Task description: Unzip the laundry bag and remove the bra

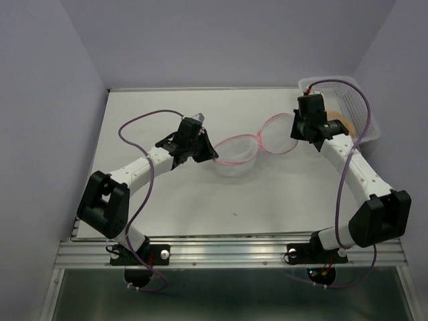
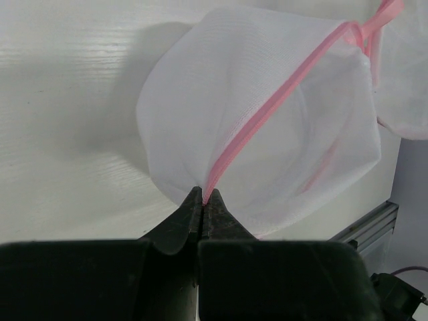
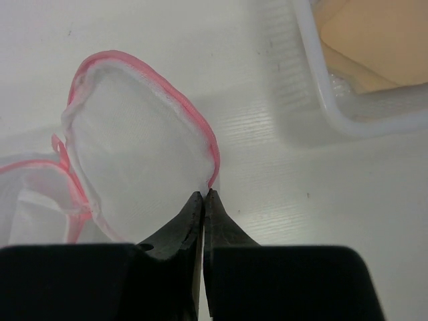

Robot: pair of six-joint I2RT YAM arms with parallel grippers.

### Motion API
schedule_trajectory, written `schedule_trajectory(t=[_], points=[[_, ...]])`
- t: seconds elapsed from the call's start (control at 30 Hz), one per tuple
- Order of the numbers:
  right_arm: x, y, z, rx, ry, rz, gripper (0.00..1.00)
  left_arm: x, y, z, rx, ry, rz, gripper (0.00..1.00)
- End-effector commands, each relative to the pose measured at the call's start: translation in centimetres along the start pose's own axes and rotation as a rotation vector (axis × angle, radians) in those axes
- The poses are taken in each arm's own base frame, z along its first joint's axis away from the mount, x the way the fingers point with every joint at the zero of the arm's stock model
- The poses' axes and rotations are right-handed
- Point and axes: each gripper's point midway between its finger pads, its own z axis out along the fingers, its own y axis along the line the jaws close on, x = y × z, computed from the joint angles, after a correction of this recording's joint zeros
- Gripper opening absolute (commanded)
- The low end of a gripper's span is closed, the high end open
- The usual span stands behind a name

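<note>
The laundry bag (image 1: 238, 152) is held up unzipped over the middle of the table, its two white mesh halves spread side by side with pink zipper rims. My left gripper (image 1: 214, 154) is shut on the pink rim of the left half (image 2: 267, 114); in the left wrist view the tips (image 2: 203, 194) pinch the pink zipper tape. My right gripper (image 1: 294, 132) is shut on the rim of the right half (image 3: 140, 147), the tips (image 3: 204, 194) pinching the rim's edge. The tan bra (image 1: 342, 122) lies inside the white basket, also seen in the right wrist view (image 3: 374, 40). Both mesh halves look empty.
The white lattice plastic basket (image 1: 334, 82) stands at the back right corner, just right of my right gripper; its rim (image 3: 319, 87) shows in the right wrist view. Walls close the table at the back and sides. A metal rail (image 1: 227, 253) runs along the near edge.
</note>
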Motion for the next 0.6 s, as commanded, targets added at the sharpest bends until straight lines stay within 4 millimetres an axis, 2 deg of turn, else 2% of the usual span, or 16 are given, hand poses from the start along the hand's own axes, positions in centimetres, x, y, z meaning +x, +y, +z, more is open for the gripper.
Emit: schedule_trajectory(t=[0.0, 0.13, 0.17, 0.23, 0.3, 0.33, 0.37, 0.4, 0.47, 0.57], points=[[-2.5, -0.4, -3.1, 0.105, -0.041, -0.143, 0.01, -2.7, -3.0, -0.7, 0.066, -0.079, 0.014, 0.00], [-3.9, 2.4, -5.1, 0.056, -0.093, -0.209, 0.01, -3.5, -4.4, -0.4, 0.084, -0.092, 0.024, 0.00], [-3.7, 3.4, -5.5, 0.046, -0.092, -0.253, 0.01, -4.0, -5.0, -0.5, 0.096, -0.103, 0.029, 0.00], [-5.0, 4.2, -6.4, 0.064, -0.131, -0.266, 0.01, -4.5, -5.9, -0.5, 0.111, -0.109, 0.037, 0.00], [-4.8, 5.6, -6.7, 0.105, -0.140, -0.334, 0.01, -4.3, -6.3, -0.3, 0.114, -0.104, 0.047, 0.00], [-5.5, 6.3, -7.3, 0.115, -0.163, -0.344, 0.02, -4.3, -6.4, -0.1, 0.114, -0.100, 0.045, 0.00], [-5.2, 6.7, -7.4, 0.139, -0.156, -0.380, 0.02, -4.2, -6.4, 0.1, 0.110, -0.095, 0.045, 0.00], [-4.4, 8.1, -7.1, 0.147, -0.147, -0.430, 0.02, -4.0, -6.4, 0.2, 0.110, -0.089, 0.044, 0.00], [-4.6, 9.1, -7.7, 0.179, -0.171, -0.462, 0.02, -3.6, -6.1, 0.8, 0.103, -0.074, 0.036, 0.00], [-3.8, 11.1, -7.8, 0.228, -0.196, -0.544, 0.03, -3.1, -5.6, 1.6, 0.091, -0.057, 0.031, 0.00]])
